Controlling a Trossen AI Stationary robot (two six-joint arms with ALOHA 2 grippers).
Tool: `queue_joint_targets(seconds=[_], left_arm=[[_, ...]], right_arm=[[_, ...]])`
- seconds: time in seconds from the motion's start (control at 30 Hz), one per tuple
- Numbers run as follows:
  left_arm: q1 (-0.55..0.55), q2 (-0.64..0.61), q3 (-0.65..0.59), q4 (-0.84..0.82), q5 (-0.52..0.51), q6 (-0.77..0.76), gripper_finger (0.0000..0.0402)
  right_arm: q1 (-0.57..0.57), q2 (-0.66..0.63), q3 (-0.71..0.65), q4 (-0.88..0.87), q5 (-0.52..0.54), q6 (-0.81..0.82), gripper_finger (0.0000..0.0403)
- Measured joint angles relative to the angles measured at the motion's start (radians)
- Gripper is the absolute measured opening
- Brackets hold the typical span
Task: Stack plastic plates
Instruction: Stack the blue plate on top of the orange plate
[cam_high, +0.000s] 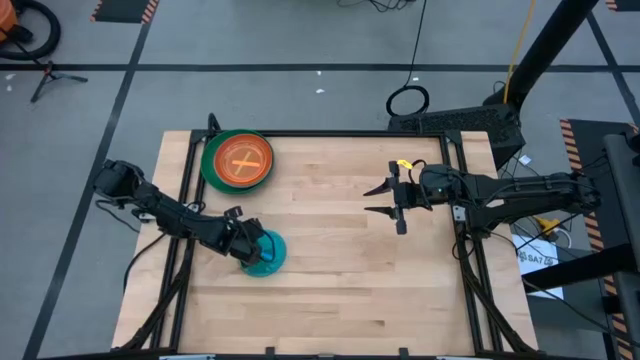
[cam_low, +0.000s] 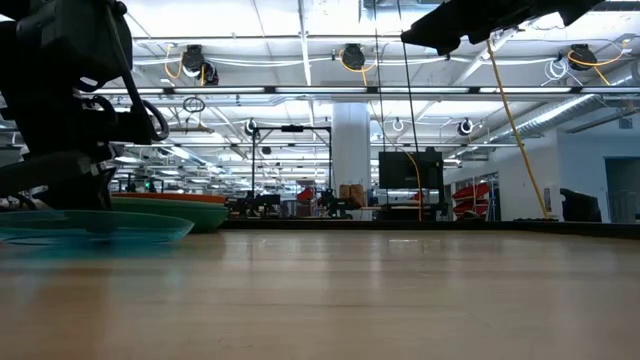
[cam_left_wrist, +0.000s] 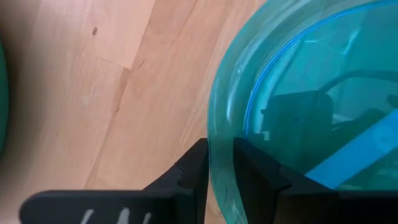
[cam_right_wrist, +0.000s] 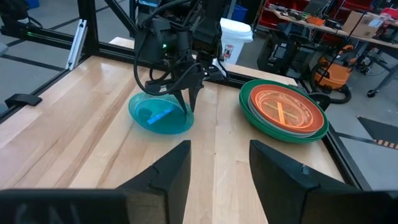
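Note:
A cyan blue translucent plate (cam_high: 268, 253) lies near the table's left side, also in the right wrist view (cam_right_wrist: 155, 116) and at the low view's left (cam_low: 95, 227). My left gripper (cam_high: 250, 245) stands over its left rim, shut on it. A stack (cam_high: 238, 160) sits at the far left corner: dark green plates beneath, red-orange and translucent orange on top (cam_right_wrist: 283, 112). My right gripper (cam_high: 385, 200) hovers open over the table's right half, apart from every plate. My left gripper (cam_left_wrist: 221, 171) pinches the cyan plate's rim (cam_left_wrist: 214, 146) on its left, far side. One finger (cam_left_wrist: 189, 177) is outside the rim; the other (cam_left_wrist: 258, 171) is inside, seen through the plastic. It comes from above, slanting in from the table's left (cam_right_wrist: 188, 104). The plate's underside looks down on the table (cam_low: 95, 238).
Black rails frame the table (cam_high: 455, 170). Bare wood runs between the cyan plate and my right gripper (cam_right_wrist: 217, 168), and across the near half. The stack (cam_low: 180, 210) stands a short way beyond the cyan plate toward the far edge.

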Motion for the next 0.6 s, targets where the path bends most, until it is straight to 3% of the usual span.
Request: queue_joint_targets(seconds=[0.27,0.6], left_arm=[[-0.001,0.000,0.003,-0.008,-0.001,0.015,0.0076],[0.000,0.002,0.136,-0.216,-0.017,0.061,0.0076]], right_arm=[[0.000,0.000,0.000,0.000,0.000,-0.001,0.0154],[0.000,0.000,0.000,0.000,0.000,-0.001,0.0154]])
